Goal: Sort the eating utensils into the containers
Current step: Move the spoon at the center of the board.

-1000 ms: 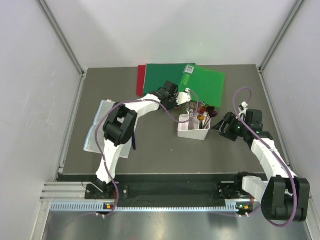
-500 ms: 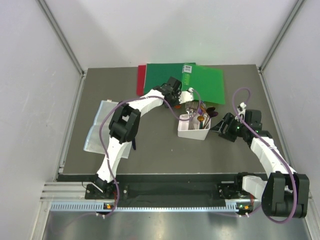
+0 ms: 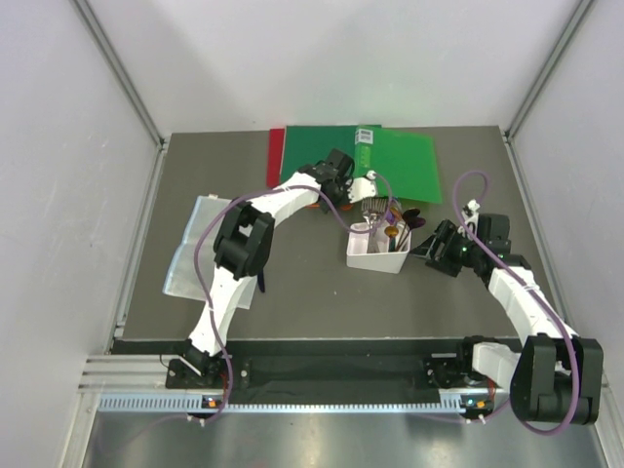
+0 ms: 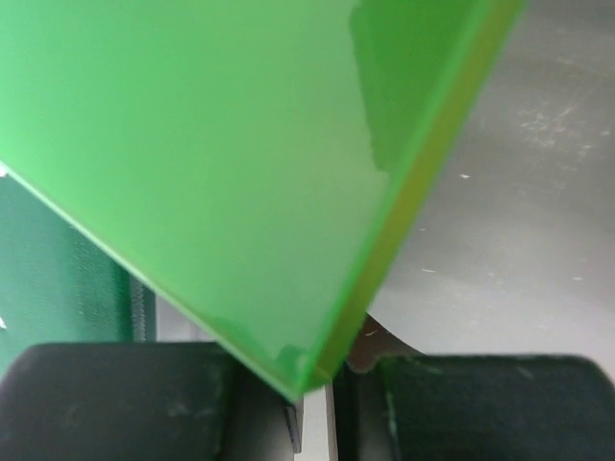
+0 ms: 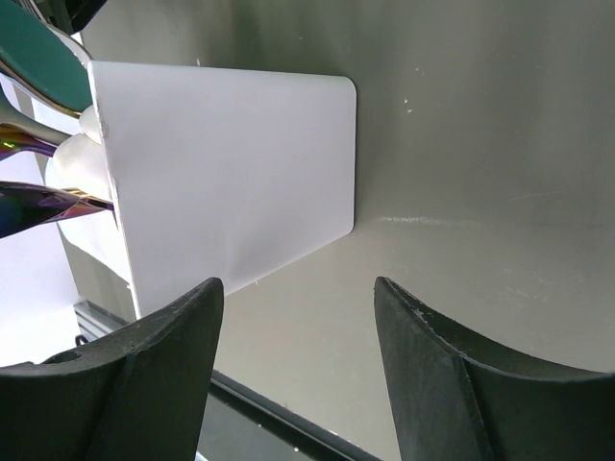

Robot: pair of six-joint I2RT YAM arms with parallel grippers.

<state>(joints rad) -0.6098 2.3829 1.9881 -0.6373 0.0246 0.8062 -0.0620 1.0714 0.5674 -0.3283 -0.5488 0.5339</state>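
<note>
The white bin (image 3: 375, 259) stands right of the table's centre with several utensils (image 3: 394, 220) upright in it, their heads sticking out at its far end. My left gripper (image 3: 374, 187) is just beyond the bin, at the near edge of the green folder (image 3: 409, 161). In the left wrist view its jaws (image 4: 327, 373) are almost together on an orange utensil (image 4: 315, 423). My right gripper (image 3: 435, 252) is open and empty beside the bin's right wall (image 5: 231, 163). A dark blue utensil (image 3: 261, 281) lies by the left arm.
The green folder (image 4: 192, 144) fills the left wrist view and overlaps a dark green folder (image 3: 275, 156) at the back. A clear plastic sheet (image 3: 193, 249) lies at the left. Teal (image 5: 38, 48) and rainbow (image 5: 38, 206) utensil heads show past the bin.
My left gripper has barely moved and is still just beyond the bin. The right arm has barely moved.
</note>
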